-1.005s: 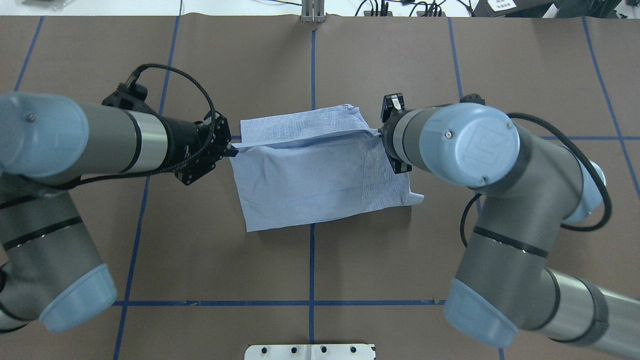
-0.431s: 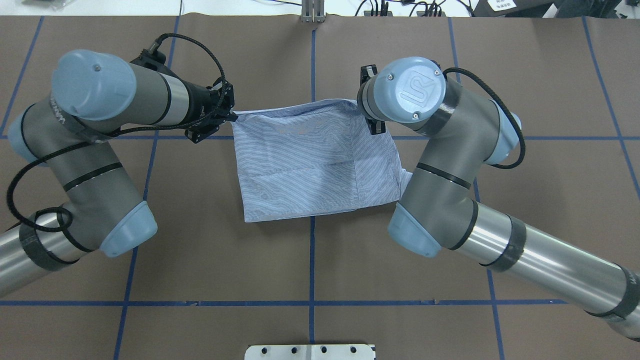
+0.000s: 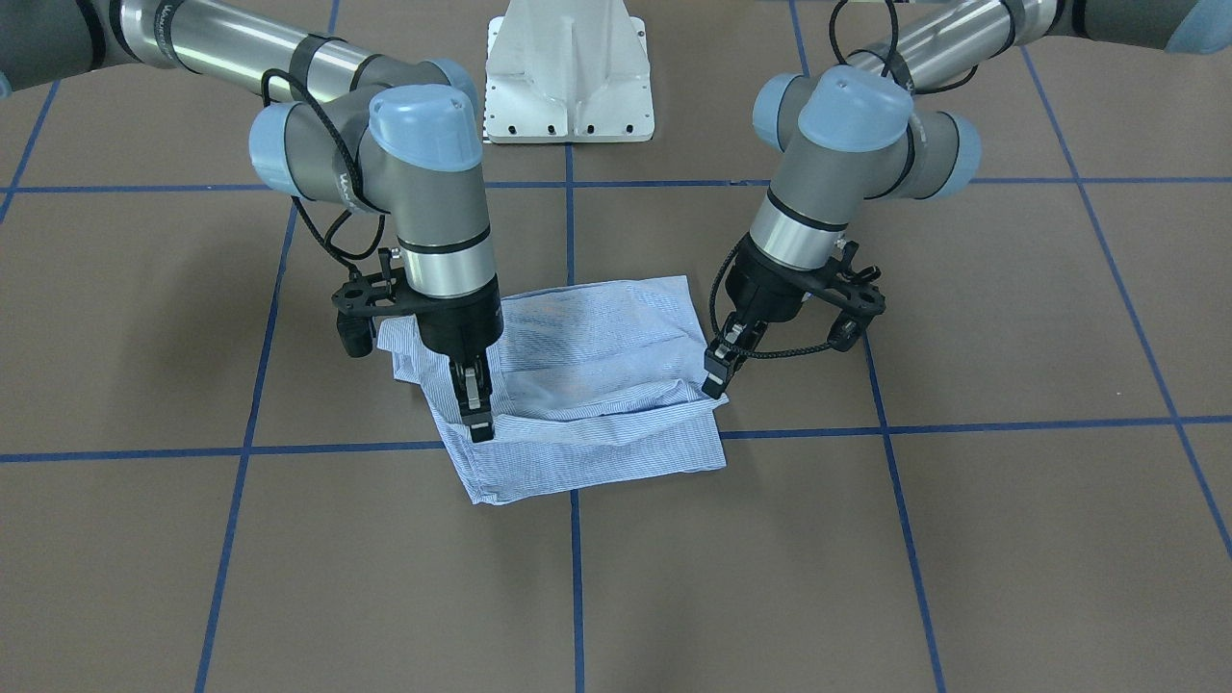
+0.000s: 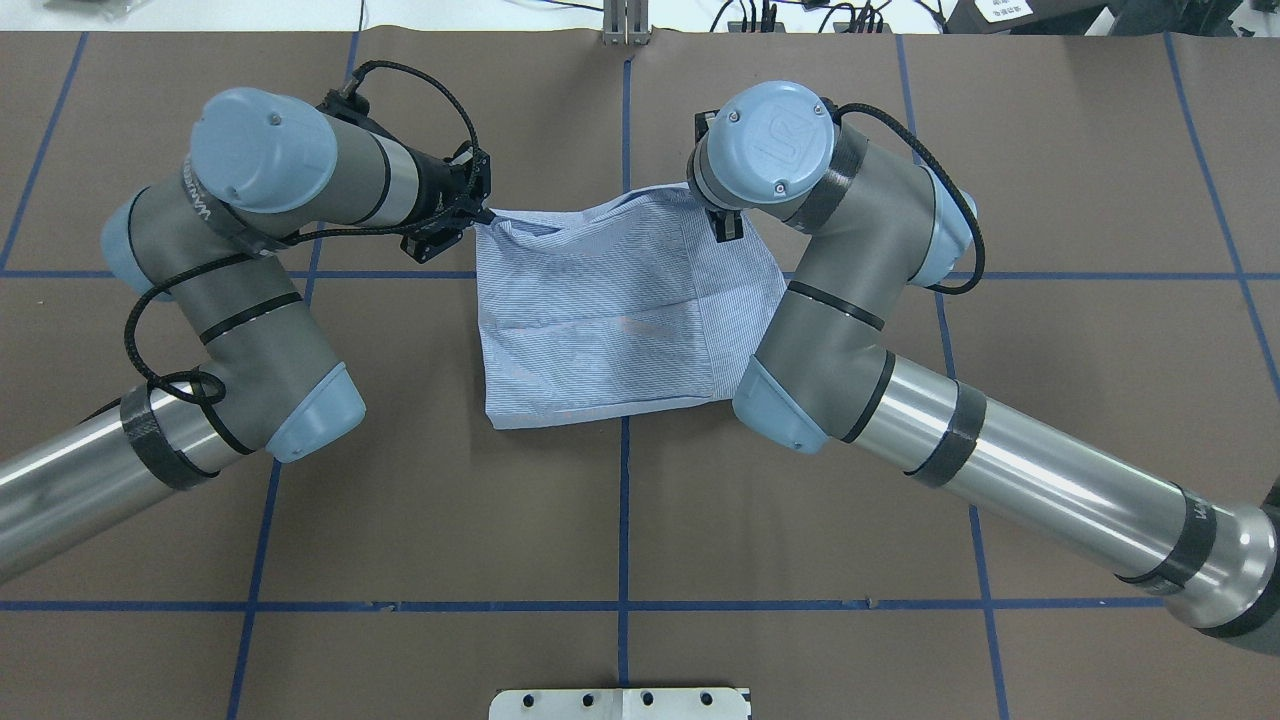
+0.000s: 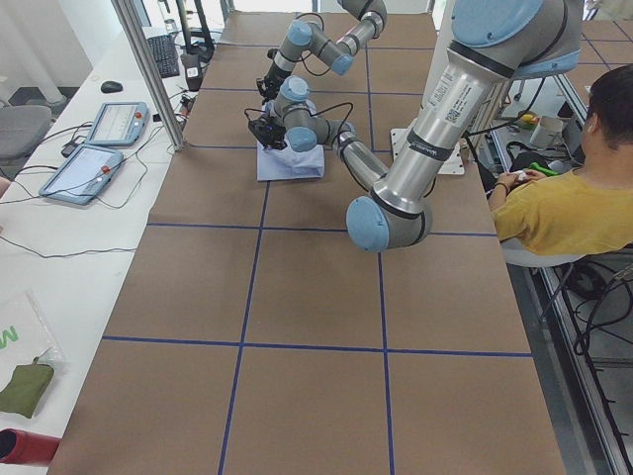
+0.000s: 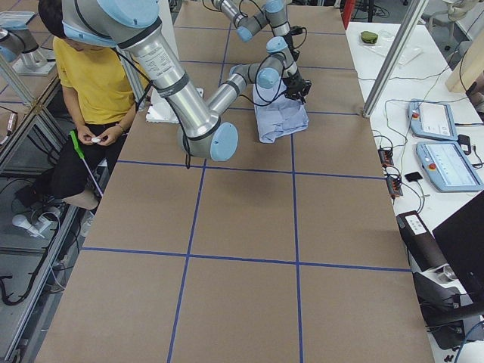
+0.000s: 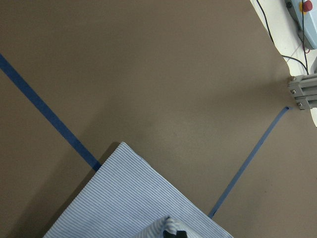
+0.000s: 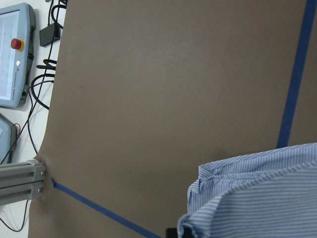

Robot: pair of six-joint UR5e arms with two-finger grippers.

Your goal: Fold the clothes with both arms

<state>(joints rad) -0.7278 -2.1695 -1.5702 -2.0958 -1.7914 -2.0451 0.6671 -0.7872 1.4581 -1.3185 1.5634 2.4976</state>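
Note:
The light blue striped shirt (image 4: 600,310) lies folded into a rough rectangle on the brown table, seen also in the front-facing view (image 3: 597,385). My left gripper (image 4: 480,215) is shut on the far left corner of its top layer, which shows in the front-facing view (image 3: 714,385). My right gripper (image 3: 474,423) is shut on the far right corner; in the overhead view my wrist (image 4: 765,150) mostly hides it. The held edge hangs slightly raised and sagging between the grippers. Striped cloth fills the bottom of the left wrist view (image 7: 138,203) and the right wrist view (image 8: 257,198). Buttons, pocket and collar are hidden.
The white pedestal base (image 3: 568,67) stands at the robot's side. Blue tape lines (image 4: 624,520) grid the brown table cover. An aluminium post (image 4: 625,25) and cables sit at the far edge. Teach pendants (image 5: 99,148) lie beyond it. A person in yellow (image 5: 564,198) sits beside the robot.
Both grippers have carried the held shirt edge away from the robot, from over the shirt's middle to its far edge. The top layer now covers most of the shirt.

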